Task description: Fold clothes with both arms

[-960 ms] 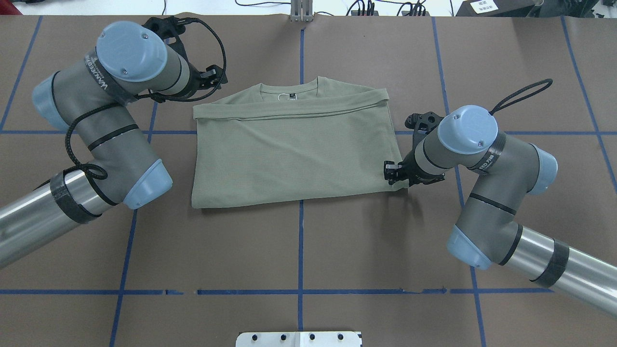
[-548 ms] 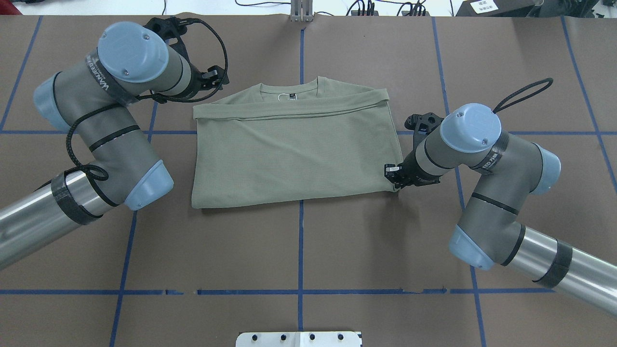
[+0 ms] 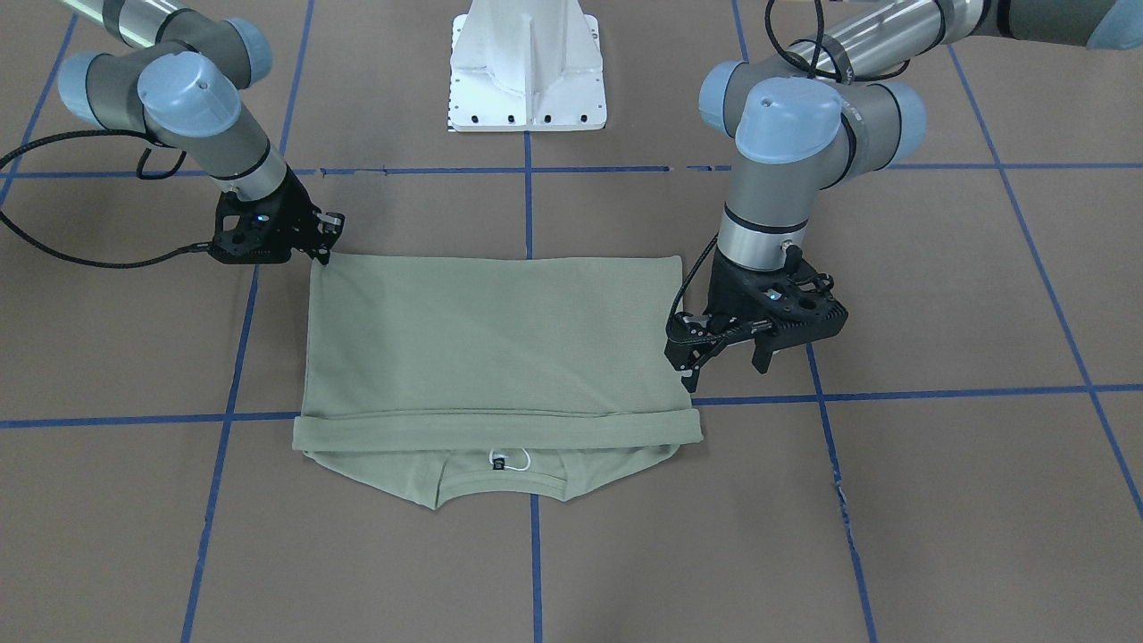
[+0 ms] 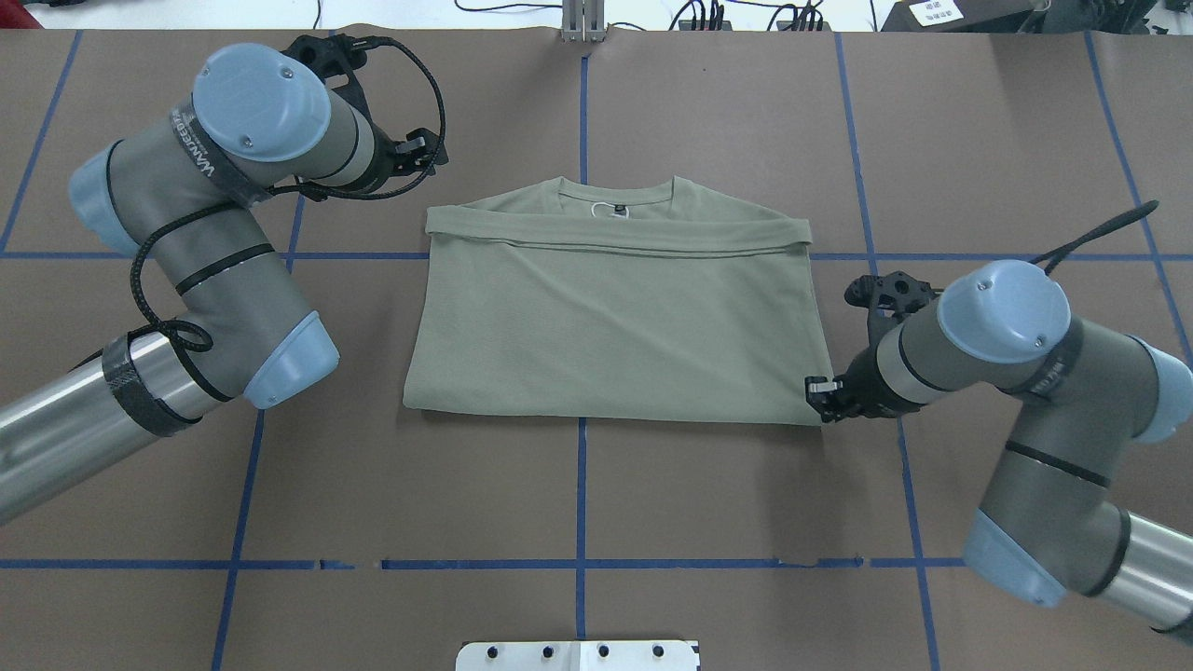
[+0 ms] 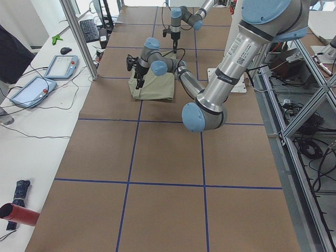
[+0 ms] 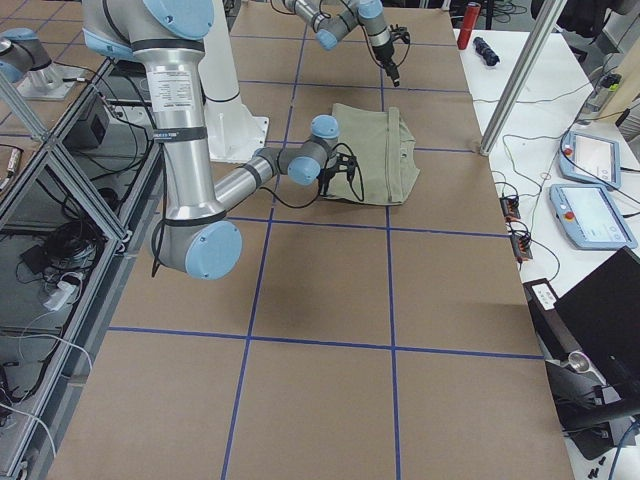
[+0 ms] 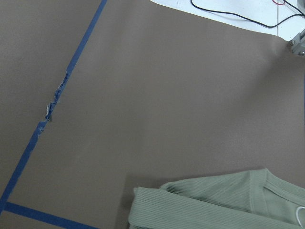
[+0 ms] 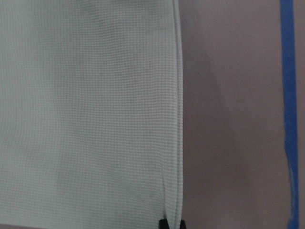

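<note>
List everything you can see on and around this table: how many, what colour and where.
shirt: one, pale sage green, folded flat at the table's centre, collar away from the robot.
neck tag: one, black with a white loop, inside the collar.
table cover: one, brown, crossed by blue tape lines.
pedestal base: one, white, at the robot's edge of the table.
control tablets: two, grey-blue, on the side bench.
red tube: one, red, on the same bench.
left arm, right arm: two, grey and silver with light blue caps.
left pincer: one, black, open, beside the shirt's far-left corner.
right pincer: one, black, shut on the shirt's near-right corner.
</note>
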`<move>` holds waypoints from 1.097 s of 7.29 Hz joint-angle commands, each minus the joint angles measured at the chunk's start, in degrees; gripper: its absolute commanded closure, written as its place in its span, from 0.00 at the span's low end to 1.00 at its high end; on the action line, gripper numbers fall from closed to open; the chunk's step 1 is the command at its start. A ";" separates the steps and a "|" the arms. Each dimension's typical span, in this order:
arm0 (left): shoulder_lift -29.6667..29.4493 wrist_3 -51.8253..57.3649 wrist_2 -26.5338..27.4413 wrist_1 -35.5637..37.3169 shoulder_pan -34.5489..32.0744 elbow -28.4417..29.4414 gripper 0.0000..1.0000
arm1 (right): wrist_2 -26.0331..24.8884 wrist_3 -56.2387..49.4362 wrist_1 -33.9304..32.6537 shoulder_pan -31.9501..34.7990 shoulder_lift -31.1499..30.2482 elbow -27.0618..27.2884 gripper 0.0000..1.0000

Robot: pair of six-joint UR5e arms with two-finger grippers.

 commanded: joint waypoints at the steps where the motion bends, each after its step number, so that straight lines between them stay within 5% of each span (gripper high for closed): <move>1: 0.16 -0.17 0.12 0.00 0.27 -0.22 0.00 | 0.50 4.74 0.00 -8.25 -9.51 8.77 1.00; 5: 0.69 -0.26 0.65 -0.09 1.32 -0.30 0.00 | 0.42 16.81 0.09 -24.80 -16.22 14.35 1.00; 6: 0.69 -0.26 0.65 -0.09 1.76 -0.48 0.00 | 0.50 16.82 0.09 -25.51 -17.27 15.57 0.56; 7: 0.69 -0.26 0.47 -0.09 2.29 -0.91 0.00 | 0.42 17.61 0.09 -25.61 -17.37 16.10 0.01; 8: 0.78 -0.26 0.12 -0.17 3.77 -1.53 0.00 | 0.24 18.83 0.17 -24.65 -17.28 17.50 0.00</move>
